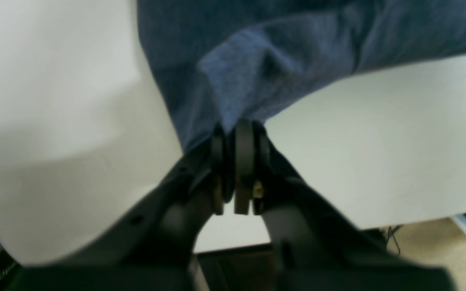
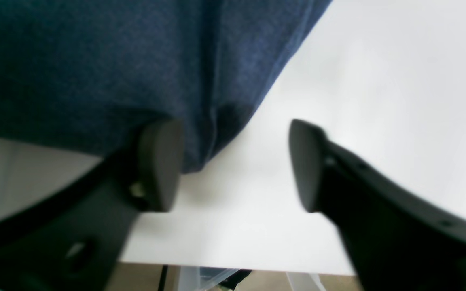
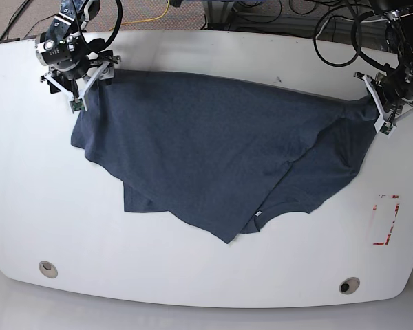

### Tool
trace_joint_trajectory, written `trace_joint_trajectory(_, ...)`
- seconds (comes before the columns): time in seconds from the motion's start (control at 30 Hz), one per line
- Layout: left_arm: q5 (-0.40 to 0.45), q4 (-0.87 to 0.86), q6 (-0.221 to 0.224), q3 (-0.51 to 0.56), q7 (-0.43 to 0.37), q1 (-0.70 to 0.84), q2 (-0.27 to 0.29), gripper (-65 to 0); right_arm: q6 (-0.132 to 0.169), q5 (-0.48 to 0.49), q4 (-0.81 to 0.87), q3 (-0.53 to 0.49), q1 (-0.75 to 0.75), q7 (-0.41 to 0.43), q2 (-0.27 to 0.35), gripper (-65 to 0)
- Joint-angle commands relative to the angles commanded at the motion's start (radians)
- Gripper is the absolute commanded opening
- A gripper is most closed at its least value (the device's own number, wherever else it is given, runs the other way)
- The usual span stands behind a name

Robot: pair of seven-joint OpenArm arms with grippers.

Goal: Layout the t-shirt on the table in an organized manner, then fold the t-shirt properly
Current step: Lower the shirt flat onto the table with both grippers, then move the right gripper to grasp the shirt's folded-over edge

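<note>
The t-shirt [image 3: 213, 144] lies spread but crooked over the far half of the table [image 3: 193, 275], its lower part folded over itself toward the near edge with a small white tag [image 3: 259, 214] showing, one corner drawn out to each arm; no lettering shows. The left gripper [image 1: 237, 133] is clamped tight on a bunched corner of cloth, which rises from the tabletop into its closed jaws; the right gripper [image 2: 235, 161] stands wide, one finger [image 2: 160, 161] against the fabric's edge and the other over bare table, holding nothing. The step in hand looks like the laying-out — and to do it well the right gripper would need to close on the corner beside it before any pull, then both arms draw apart evenly and low, so the folded flap slides flat rather than dragging the whole shirt sideways; a one-sided tug would likely skew it further. The surface is glossy white and smooth, so cloth should slide easily; two round grommets [image 3: 47, 268] sit near the front edge and a red-taped rectangle [image 3: 385, 220] marks the side by the left arm — cables [image 3: 330, 31] trail beyond the far edge.
</note>
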Motion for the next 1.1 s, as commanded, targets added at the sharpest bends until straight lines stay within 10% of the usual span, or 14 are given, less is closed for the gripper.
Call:
trace_joint_trajectory(0.2,-0.002,0.002,0.000,-0.043,0.000,-0.002,-0.002,-25.7,0.000,0.002,0.003,0.005,0.008,0.002,-0.002,-9.7)
trace_joint_trajectory(0.7,-0.006,0.018,0.000,-0.097,0.006,-0.115,0.000,-25.8,0.000,-0.006,-0.052,0.048,0.353,0.012,0.014,-9.7)
trace_joint_trajectory(1.1,-0.006,0.049,0.000,-0.097,0.049,-0.155,0.006,-25.8,0.000,-0.008,-0.456,0.008,0.677,0.055,0.077,-9.7)
